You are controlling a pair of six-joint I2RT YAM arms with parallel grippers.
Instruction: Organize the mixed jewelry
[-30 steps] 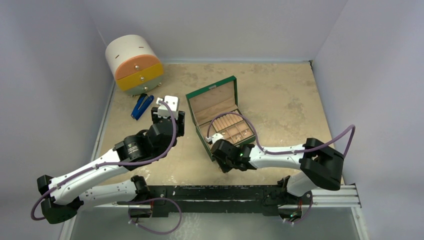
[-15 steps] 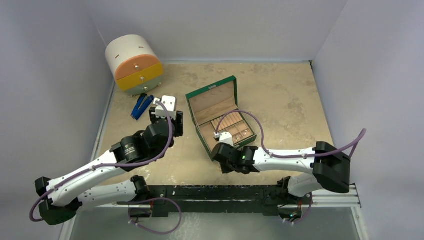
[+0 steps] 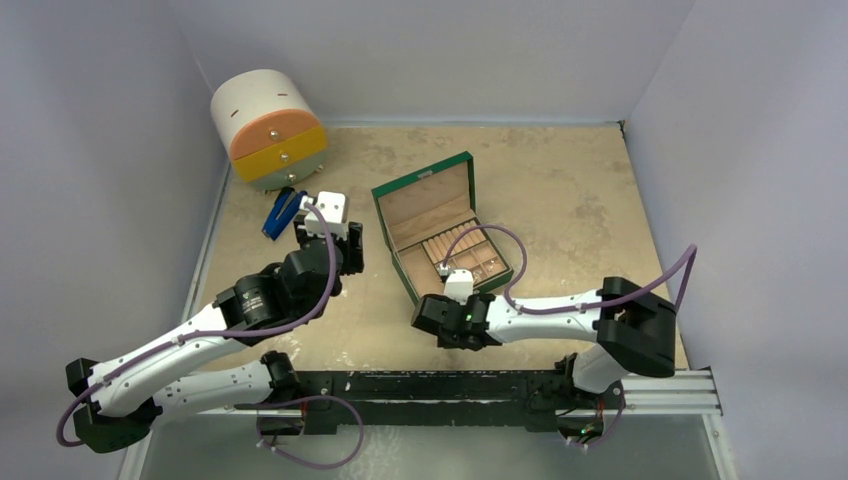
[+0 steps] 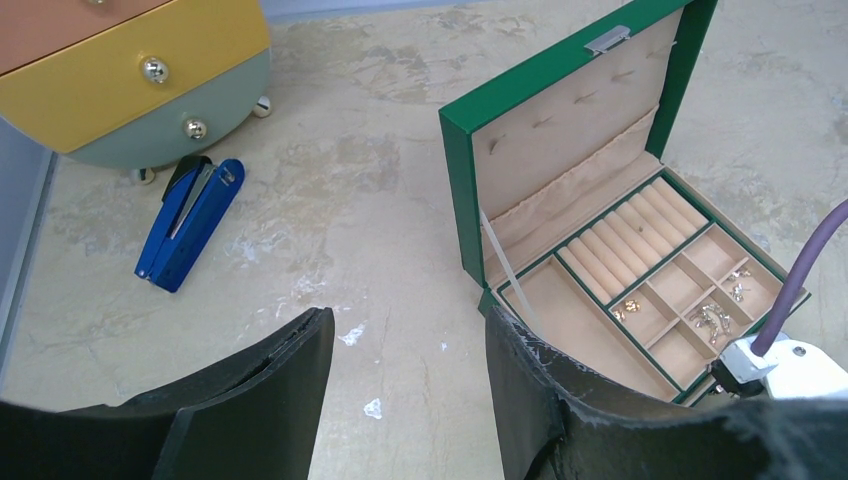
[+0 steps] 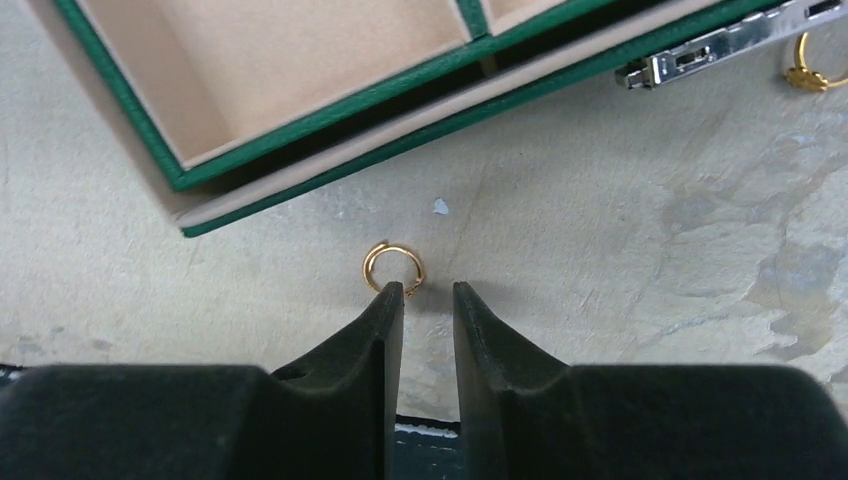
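Observation:
The green box [image 3: 440, 225] stands open mid-table, with small gold pieces [image 4: 630, 308] and earrings [image 4: 712, 315] in its compartments. A gold ring [image 5: 393, 268] lies on the table just in front of the box's near wall [image 5: 330, 110]. My right gripper [image 5: 428, 290] points down at it, jaws a narrow gap apart with nothing between them; the left fingertip [image 5: 390, 297] touches the ring's edge. Another gold ring [image 5: 815, 65] lies by the box clasp [image 5: 700, 55]. My left gripper [image 4: 405, 320] hangs open and empty over bare table left of the box [image 4: 455, 180].
A round drawer cabinet [image 3: 268, 130] stands at the back left, with a blue-handled tool [image 3: 283, 212] in front of it; both show in the left wrist view, the cabinet [image 4: 130, 70] and the tool [image 4: 190, 220]. Walls close the table on three sides.
My right gripper has turned nearly in place at the box front, over the gold ring. My left arm has stayed nearly still.

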